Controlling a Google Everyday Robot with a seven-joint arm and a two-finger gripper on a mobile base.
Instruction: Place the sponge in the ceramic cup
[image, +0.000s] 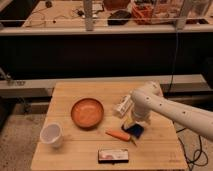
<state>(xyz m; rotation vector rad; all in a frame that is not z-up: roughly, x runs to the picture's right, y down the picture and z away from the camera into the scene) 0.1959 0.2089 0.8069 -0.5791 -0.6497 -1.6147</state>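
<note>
The sponge (136, 131), dark blue, lies on the table (159, 150) toward the right front, not in the ceramic cup (52, 135). The tool (131, 122) is close above it, coming down from above at the end of the white arm (170, 110) that reaches in from the right. It is still a little above the table. I cannot tell whether it is apart, together, or clamped on the sponge, because the arm's wrist covers that spot.

Just left of the sponge lies an orange carrot-shaped piece (118, 134), and just behind it, beside the arm, a white packet (122, 106). Farther left sits the shallow orange-brown bowl (87, 112). The cup stands upright at the left front corner, well apart from the sponge, and nothing blue shows in its mouth. A flat rectangular pack (113, 155) lies near the front edge, between cup and sponge.

As I judge it, the task is at the pick-up stage. The sponge is on the wood with the tool above it, so the lift, the carry leftward and the drop into the small cup all remain.
</note>
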